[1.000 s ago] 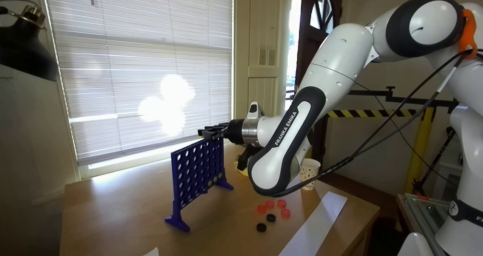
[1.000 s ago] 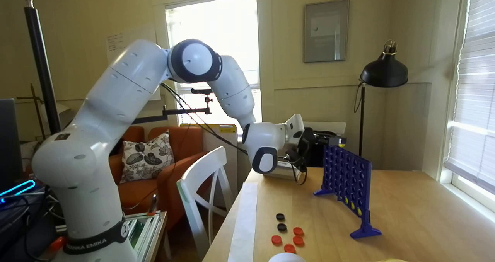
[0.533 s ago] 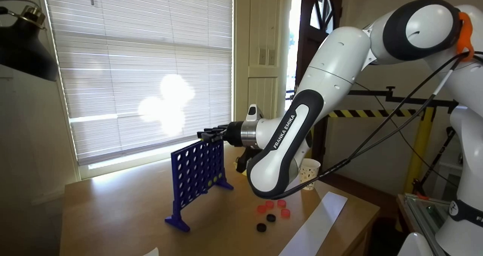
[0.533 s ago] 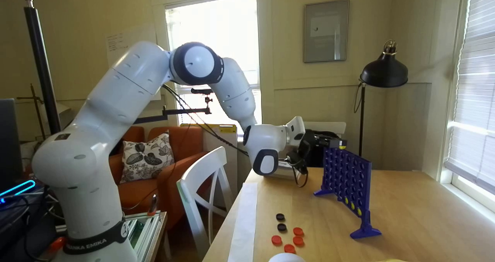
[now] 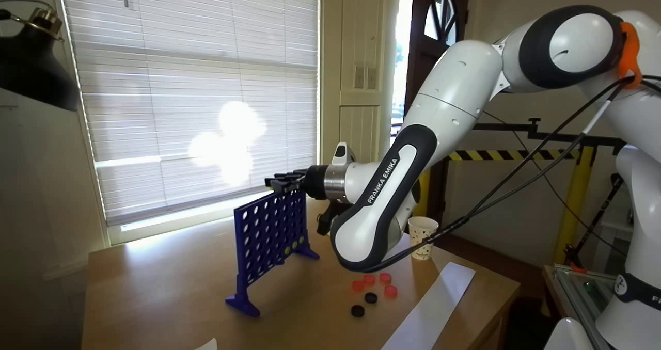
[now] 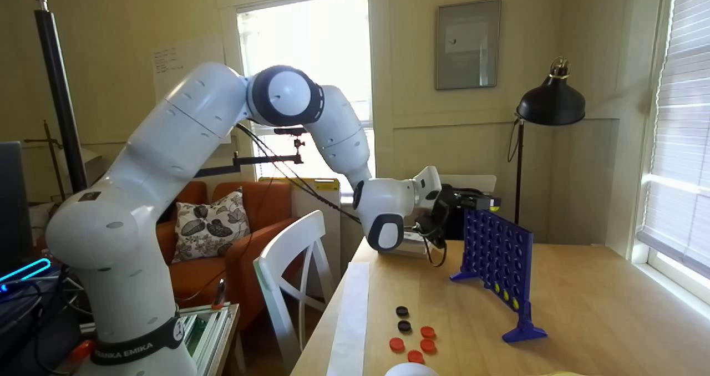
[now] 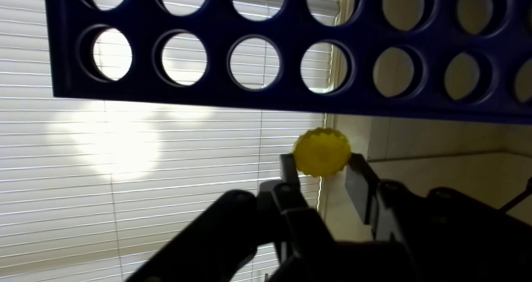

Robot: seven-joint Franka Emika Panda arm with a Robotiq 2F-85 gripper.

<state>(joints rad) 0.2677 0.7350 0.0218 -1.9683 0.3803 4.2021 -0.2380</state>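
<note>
My gripper (image 7: 322,159) is shut on a yellow disc (image 7: 322,152) with a ridged edge, held between the two fingertips. A blue upright grid (image 7: 257,101) with round holes shows beyond the disc in the wrist view. In both exterior views the gripper (image 5: 276,185) (image 6: 491,203) is level above the far end of the grid's top edge (image 5: 239,252) (image 6: 525,309). Whether the disc touches the grid cannot be told. Several yellow discs (image 6: 506,295) sit in the grid's bottom row.
Several red discs (image 5: 390,291) and two black discs (image 5: 357,311) lie on the table (image 5: 155,298). A patterned paper cup (image 5: 422,236) and a white strip (image 5: 434,306) are near the table's edge. A black lamp (image 6: 552,103) and a white chair (image 6: 294,254) stand around it.
My gripper has moved slightly forward, left in an exterior view and right in the opposite one, still holding the yellow disc. The arm's elbow has lowered. The grid and loose discs have not moved.
</note>
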